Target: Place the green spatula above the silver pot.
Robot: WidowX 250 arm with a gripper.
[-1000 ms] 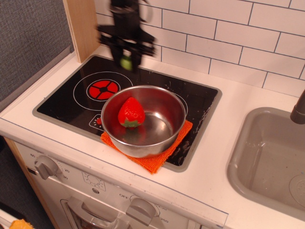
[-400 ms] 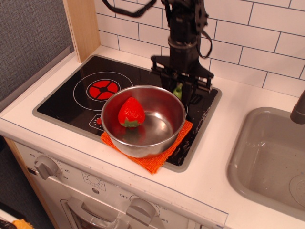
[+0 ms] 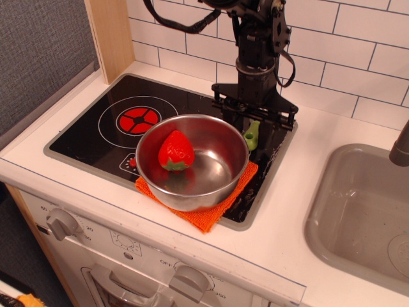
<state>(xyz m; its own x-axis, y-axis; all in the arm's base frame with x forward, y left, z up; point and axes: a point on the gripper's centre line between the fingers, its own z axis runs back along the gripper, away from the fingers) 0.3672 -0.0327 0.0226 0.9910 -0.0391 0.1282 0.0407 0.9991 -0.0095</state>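
The green spatula stands tilted on the black stove top, just behind and to the right of the silver pot, close to its rim. My gripper hangs straight over the spatula. Its fingers stand apart on either side of the spatula, and reach down close to the stove top. The pot sits on an orange cloth and holds a red strawberry toy.
The black stove top has a red burner ring at the left. A white tiled wall is close behind the arm. A grey sink basin lies to the right. A wooden post stands at the back left.
My gripper has carried the spatula from the back left of the stove to the right, behind the pot, and lowered it. The spatula now leans on the stove, more exposed than before.
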